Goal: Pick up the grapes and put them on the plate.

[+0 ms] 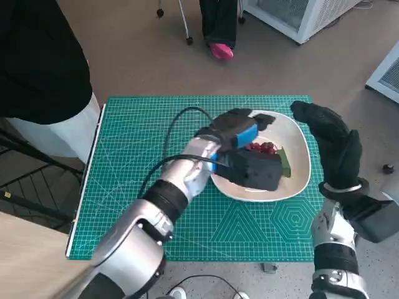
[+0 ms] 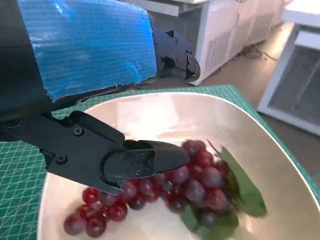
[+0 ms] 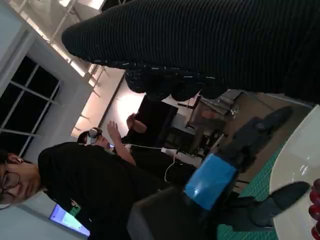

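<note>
At the far left of the head view a person in a black top (image 1: 37, 56) stands beside the table, whose top is covered by a green cutting mat (image 1: 143, 156) printed with a pale grid and angle lines; no writing on it can be read. The left hand (image 1: 240, 134), blue tape across its back, reaches over the white plate (image 1: 299, 159) at the right side of the mat. In the left wrist view its black fingers (image 2: 145, 160) are spread above the grapes (image 2: 200, 180), one of them lying just over the bunch with nothing clasped between them; whether it touches the fruit cannot be told. The dark red bunch with its green leaves (image 2: 245, 192) lies inside the plate. To the right, the gloved right hand (image 1: 333, 146) is raised at the plate's far edge, fingers loosely extended and holding nothing. Beyond the table, a pink shoe (image 1: 221, 51) shows on the floor. No brand or label is legible anywhere.
</note>
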Motion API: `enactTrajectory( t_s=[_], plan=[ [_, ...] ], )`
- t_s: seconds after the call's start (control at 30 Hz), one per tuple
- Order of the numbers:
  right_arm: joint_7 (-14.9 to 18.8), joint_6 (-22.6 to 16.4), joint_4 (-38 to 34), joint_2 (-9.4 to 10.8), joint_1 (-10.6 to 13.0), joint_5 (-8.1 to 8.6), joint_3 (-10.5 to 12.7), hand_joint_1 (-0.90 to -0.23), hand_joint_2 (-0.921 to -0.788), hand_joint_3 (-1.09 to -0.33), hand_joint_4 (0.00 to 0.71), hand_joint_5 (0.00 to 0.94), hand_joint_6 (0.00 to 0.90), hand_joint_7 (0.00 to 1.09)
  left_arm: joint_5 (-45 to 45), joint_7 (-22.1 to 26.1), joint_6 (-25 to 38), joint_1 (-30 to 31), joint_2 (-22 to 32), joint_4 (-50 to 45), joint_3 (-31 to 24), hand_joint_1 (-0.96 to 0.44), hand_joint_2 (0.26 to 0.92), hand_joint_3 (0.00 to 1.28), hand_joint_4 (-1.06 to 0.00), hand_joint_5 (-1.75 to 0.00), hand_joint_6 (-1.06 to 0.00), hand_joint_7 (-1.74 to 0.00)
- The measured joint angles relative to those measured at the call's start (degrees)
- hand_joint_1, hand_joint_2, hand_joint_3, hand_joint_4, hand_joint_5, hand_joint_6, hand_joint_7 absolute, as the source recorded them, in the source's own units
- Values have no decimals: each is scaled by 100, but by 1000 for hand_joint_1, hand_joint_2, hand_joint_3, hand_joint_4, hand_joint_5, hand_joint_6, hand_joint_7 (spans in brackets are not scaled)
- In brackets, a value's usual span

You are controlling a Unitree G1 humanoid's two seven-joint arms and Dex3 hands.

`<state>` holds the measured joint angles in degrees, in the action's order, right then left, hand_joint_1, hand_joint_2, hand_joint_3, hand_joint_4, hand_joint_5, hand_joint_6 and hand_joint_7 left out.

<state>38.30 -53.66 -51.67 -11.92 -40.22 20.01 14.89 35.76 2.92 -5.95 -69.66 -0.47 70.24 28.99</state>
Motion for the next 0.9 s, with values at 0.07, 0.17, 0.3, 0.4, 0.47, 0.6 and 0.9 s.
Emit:
enactTrajectory(
  t_s=[0.07,0.17,0.3,0.4,0.47,0.6,0.9],
  plan=[
    [0,-19,-36,4,-33,-2,-2,-455,-921,-556,276,1,260,3,-29,-23,-58,73,121,-98,-46,-705,921,488,-145,0,-212,-79],
    [0,-52,-106,11,-90,-6,-8,-451,-921,-557,275,1,259,3,-101,-59,-180,231,353,-344,-157,-696,921,443,-145,-1,-220,-70],
    [-1,-104,-231,34,-163,-11,-13,-447,-921,-556,275,1,258,2,-286,-133,-439,563,740,-859,-398,-680,921,391,-144,0,-229,-62],
    [-1,-145,-321,71,-201,-14,-19,-445,-921,-552,276,1,259,3,-469,-157,-688,874,1049,-1255,-616,-667,921,361,-142,0,-234,-58],
    [-1,-164,-384,97,-225,-17,-27,-446,-921,-547,278,2,261,4,-640,-157,-893,1130,1268,-1519,-792,-654,921,345,-140,0,-236,-55],
    [0,-186,-492,140,-281,-19,-37,-453,-921,-533,283,4,267,6,-996,-132,-1253,1681,1683,-1955,-1161,-625,921,325,-139,0,-241,-50],
    [86,-263,-672,202,-387,-11,-38,-460,-921,-516,293,6,275,9,-1526,-22,-1718,2812,2510,-2659,-1859,-626,921,298,-137,0,-238,-39]
  ],
)
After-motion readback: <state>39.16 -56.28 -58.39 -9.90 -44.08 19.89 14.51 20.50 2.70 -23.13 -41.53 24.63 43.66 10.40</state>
